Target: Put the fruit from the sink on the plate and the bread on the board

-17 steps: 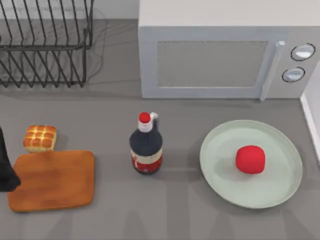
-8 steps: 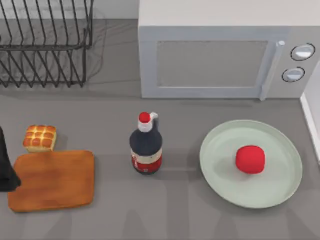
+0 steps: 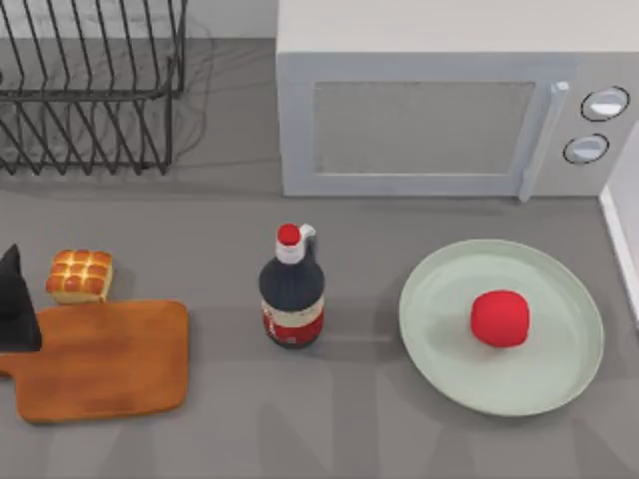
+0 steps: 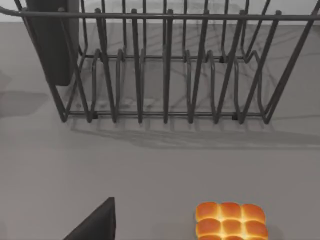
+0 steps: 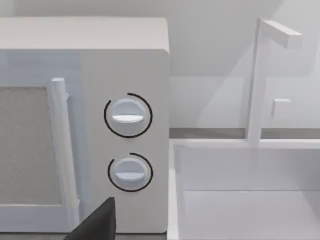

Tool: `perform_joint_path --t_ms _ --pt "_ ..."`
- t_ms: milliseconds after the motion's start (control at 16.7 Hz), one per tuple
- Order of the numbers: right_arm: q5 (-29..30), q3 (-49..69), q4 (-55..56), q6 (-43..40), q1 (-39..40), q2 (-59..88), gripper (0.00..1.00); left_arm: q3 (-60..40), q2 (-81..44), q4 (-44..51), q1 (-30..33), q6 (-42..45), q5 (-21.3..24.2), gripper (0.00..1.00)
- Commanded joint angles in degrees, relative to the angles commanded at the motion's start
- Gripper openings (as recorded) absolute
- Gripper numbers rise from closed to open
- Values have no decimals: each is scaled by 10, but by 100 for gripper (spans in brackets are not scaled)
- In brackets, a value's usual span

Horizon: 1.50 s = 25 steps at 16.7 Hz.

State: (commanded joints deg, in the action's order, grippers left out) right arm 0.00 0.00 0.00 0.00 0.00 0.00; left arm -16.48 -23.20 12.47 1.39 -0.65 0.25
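So the fruit [image 3: 500,318] is already sitting on the plate [image 3: 439,344], about at the plate's middle, over on the right side of the worktop [image 3: 349,419]. That half looks sorted.

The bread [image 3: 80,275] is not on the board [image 3: 110,361] yet. It's on the bare worktop just beyond the board's far left corner, close to the edge, upright with its gridded top facing up. From the left wrist camera you can see the bread [image 4: 231,221] with the wire dish rack [image 4: 165,70] standing well behind it.

Your left gripper [image 3: 17,309] is at the far left edge of the top view, a dark shape hanging over the board's handle end, right beside the bread. I can't tell how its jaws are set, wide or narrow, since just a dark sliver of it is visible.

Your right arm's camera is looking at the microwave [image 5: 85,125], its two dials, and the white sink [image 5: 245,190] next to it. Can't tell the jaw state there either.

A dark bottle [image 3: 292,294] with a red cap stands mid-worktop between board and plate.
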Motion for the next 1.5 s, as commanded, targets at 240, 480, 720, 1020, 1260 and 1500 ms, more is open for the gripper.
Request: perform_joint_path --t_ms 240,480,720,1020,1260,1500 --pt "0 0 0 0 0 0 100 -140 -183 94 6 -3 -4 100" --pt "0 0 0 0 0 0 100 -285 -379 198 16 -5 -4 100" --pt "0 0 0 0 0 0 100 -420 -567 298 27 -8 -3 100" --pt "0 0 0 0 0 0 100 -557 -760 401 39 -10 -2 100" --pt "0 0 0 0 0 0 100 -628 -858 453 45 -11 -1 100" --pt "0 0 0 0 0 0 100 -653 -892 471 47 -11 -2 100"
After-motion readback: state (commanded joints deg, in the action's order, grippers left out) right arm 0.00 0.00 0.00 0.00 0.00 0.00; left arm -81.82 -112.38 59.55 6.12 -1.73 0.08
